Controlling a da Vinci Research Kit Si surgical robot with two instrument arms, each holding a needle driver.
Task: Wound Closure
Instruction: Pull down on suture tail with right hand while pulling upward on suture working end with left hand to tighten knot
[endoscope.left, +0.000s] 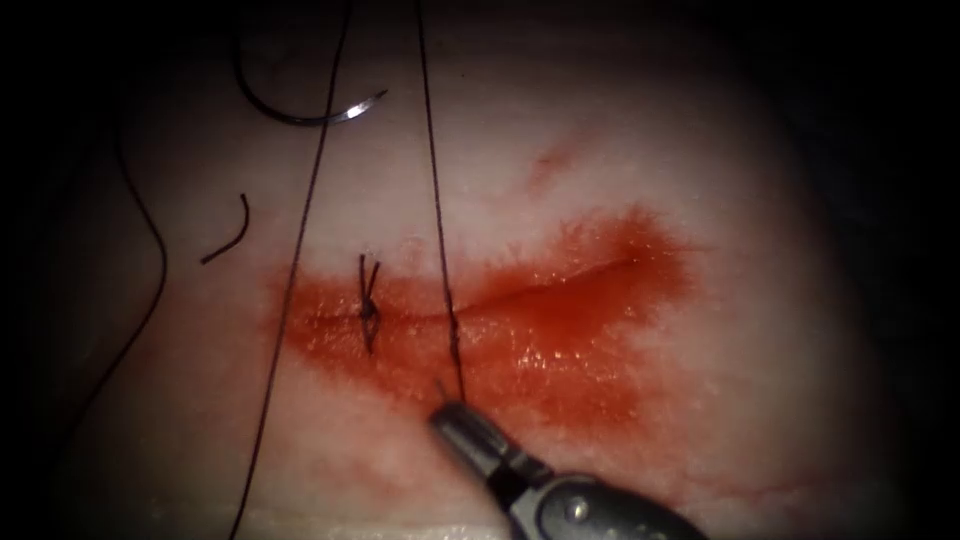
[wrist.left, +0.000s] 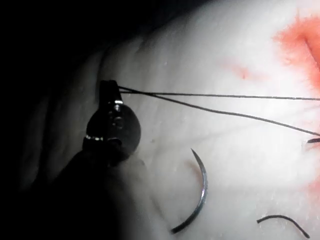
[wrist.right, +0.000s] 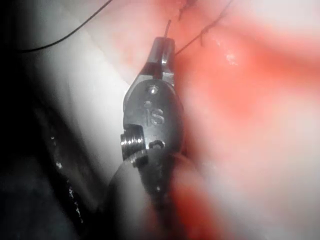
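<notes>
On tissue (endoscope.left: 700, 420): needle (endoscope.left: 290, 112) free | both pincers (endoscope.left: 447, 415) (wrist.left: 109, 90) clamp thread (endoscope.left: 437, 200) | "S" stamped

- The endoscope looks down from above and in front onto the pale pork tissue (endoscope.left: 700, 150) and its red-stained cut (endoscope.left: 540, 295).
- Each wrist view looks along its shaft, very close.
- Endoscope and left wrist views share the curved steel needle (endoscope.left: 300, 115) (wrist.left: 197, 200).

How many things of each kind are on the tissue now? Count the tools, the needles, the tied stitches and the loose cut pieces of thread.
Tools: 2, the right tool and the left tool, each shut on the thread
Needles: 1, the needle, lying free on the tissue
Tied stitches: 1, the stitch across the cut
Cut thread pieces: 1, the piece
Total: 5
</notes>
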